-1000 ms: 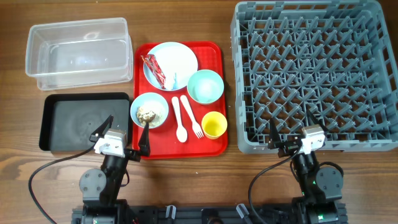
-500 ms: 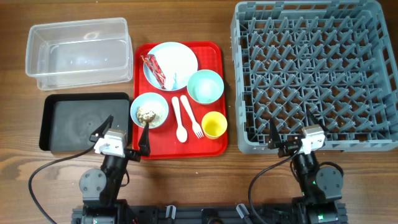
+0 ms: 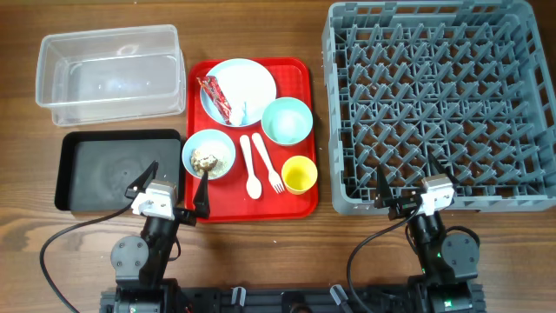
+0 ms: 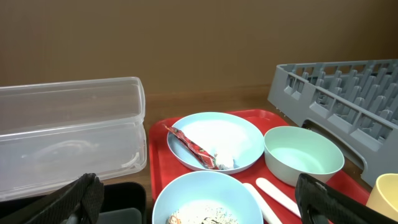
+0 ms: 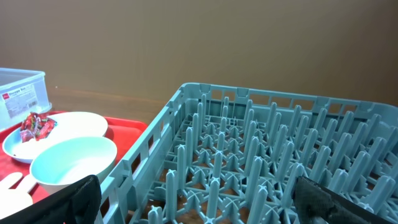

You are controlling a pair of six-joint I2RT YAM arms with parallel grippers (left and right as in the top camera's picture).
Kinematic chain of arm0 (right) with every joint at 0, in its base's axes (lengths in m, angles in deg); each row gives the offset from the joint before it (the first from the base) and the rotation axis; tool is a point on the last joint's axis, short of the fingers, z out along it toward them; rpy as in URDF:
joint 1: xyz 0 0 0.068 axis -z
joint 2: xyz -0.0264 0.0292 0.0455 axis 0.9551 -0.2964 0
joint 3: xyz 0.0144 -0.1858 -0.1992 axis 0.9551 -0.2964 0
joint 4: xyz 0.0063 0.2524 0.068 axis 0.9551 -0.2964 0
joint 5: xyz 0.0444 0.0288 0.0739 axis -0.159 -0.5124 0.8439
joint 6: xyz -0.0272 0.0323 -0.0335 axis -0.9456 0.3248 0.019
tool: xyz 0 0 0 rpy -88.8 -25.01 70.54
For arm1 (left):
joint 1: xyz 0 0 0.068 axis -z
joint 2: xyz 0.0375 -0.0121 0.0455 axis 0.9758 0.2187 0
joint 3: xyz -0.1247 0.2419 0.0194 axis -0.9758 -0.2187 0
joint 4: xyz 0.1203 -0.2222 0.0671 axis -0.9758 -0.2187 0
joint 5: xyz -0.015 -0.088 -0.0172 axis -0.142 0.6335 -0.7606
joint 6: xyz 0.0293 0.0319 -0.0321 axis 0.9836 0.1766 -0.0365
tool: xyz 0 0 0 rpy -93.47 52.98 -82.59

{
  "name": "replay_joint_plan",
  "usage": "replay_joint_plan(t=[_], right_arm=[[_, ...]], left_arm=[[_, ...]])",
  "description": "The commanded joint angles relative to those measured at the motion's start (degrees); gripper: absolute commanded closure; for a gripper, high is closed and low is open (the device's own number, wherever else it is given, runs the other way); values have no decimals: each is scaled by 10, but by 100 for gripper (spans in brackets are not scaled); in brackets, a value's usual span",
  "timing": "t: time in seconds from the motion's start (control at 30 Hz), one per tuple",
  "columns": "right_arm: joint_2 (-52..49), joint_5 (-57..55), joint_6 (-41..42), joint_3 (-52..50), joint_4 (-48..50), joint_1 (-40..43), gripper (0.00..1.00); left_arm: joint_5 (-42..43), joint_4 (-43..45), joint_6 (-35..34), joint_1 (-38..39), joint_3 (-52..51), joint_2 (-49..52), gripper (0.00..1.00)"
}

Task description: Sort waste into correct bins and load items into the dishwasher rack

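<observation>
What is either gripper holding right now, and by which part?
Nothing is held. The left gripper and the right gripper are both open, with nothing between their fingers.

A: Far left, what do we have?
B: We have the clear tub upright at the back, the shallow black tray just in front.
A: And beside them?
B: Our pale blue plate carries the crumpled red-and-white wrapper; a pale blue bowl holds rice-like scraps; mint-green bowl, yellow cup, white spoon and fork lying side by side. The grey pegged rack fills the right.
</observation>
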Motion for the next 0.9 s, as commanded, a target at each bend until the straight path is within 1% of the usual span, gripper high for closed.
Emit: replay_joint_plan(t=[0.0, 0.57, 0.6, 0.63, 0.67, 0.7, 0.8, 0.83, 0.87], right_arm=[[3, 9, -10, -1, 2, 2, 0], [-1, 10, -5, -1, 5, 2, 0], [-1, 10, 16, 0, 4, 2, 0], [-1, 9, 70, 0, 3, 2, 0], [-1, 9, 103, 1, 0, 2, 0], [-1, -1, 130, 10, -9, 2, 0], [-23, -12, 138, 45, -35, 2, 0], [-50, -11, 156, 74, -64, 2, 0], [-75, -10, 157, 98, -78, 2, 0]], left_arm=[[-2, 1, 11, 2, -6, -6, 0], [-3, 2, 4, 2, -6, -6, 0], [-16, 0, -27, 2, -6, -6, 0], [-26, -2, -81, 2, -4, -3, 0], [-26, -14, -111, 2, 1, 0, 0], [-26, -29, -122, 2, 9, 5, 0], [-42, -94, -125, 2, 63, 48, 0], [-47, -125, -125, 2, 98, 84, 0], [-47, -150, -125, 2, 132, 118, 0]])
